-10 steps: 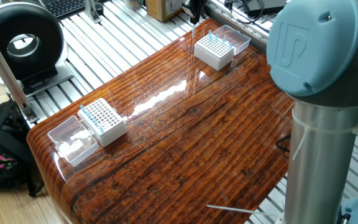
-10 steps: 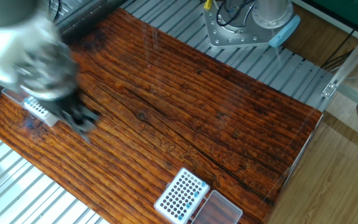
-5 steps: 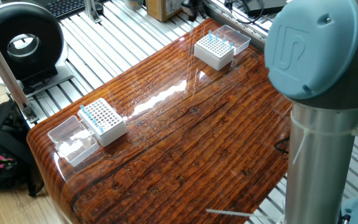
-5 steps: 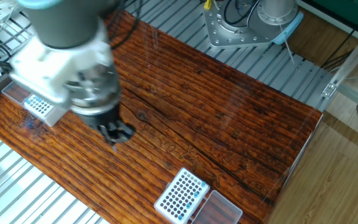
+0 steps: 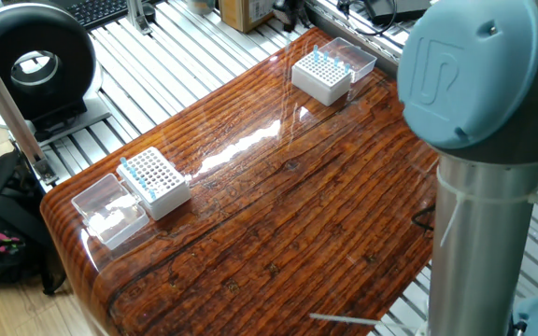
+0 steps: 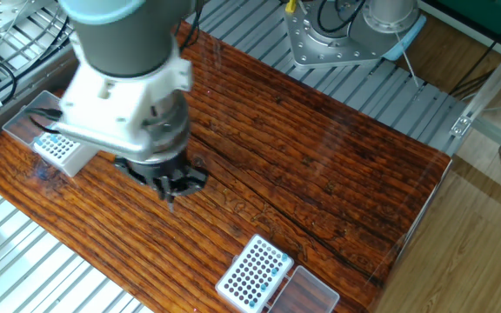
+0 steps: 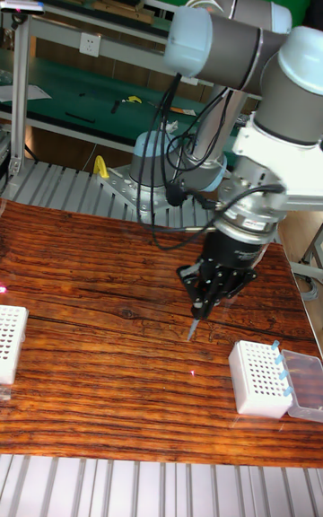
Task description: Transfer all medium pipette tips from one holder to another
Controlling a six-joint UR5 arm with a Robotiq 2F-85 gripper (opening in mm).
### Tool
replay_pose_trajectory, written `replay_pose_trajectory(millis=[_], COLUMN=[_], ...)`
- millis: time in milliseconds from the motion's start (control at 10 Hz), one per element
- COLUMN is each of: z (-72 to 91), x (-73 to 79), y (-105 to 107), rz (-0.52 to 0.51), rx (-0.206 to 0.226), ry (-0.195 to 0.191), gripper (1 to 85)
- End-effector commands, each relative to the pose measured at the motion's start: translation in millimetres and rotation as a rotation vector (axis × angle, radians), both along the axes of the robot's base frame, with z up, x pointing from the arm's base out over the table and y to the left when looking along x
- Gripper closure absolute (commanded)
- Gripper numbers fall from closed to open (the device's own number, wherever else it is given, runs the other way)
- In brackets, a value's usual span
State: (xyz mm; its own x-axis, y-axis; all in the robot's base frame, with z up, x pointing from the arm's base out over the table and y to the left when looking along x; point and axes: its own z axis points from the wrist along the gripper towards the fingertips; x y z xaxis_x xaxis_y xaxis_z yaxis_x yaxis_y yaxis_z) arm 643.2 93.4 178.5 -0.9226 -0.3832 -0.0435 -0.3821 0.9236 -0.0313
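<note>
On the left, the first white box stays put, and the pincer has moved away from it to the middle of the desk. The pincer is squeezed together on one medium pipette tip. I think it is carrying the tip to the second white box on the right.
</note>
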Motion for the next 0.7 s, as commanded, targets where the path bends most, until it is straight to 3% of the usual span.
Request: replay_pose_trajectory(millis=[0, 300, 600], z=[6.9, 1.0, -18.1], x=[-9.0, -28.7, -47.7], y=[65.1, 122.5, 142.5], rz=[-0.077, -0.206, -0.242], rx=[0.054, 0.077, 0.056], ry=[-0.007, -0.025, -0.047], gripper=[84.3, 84.3, 84.3])
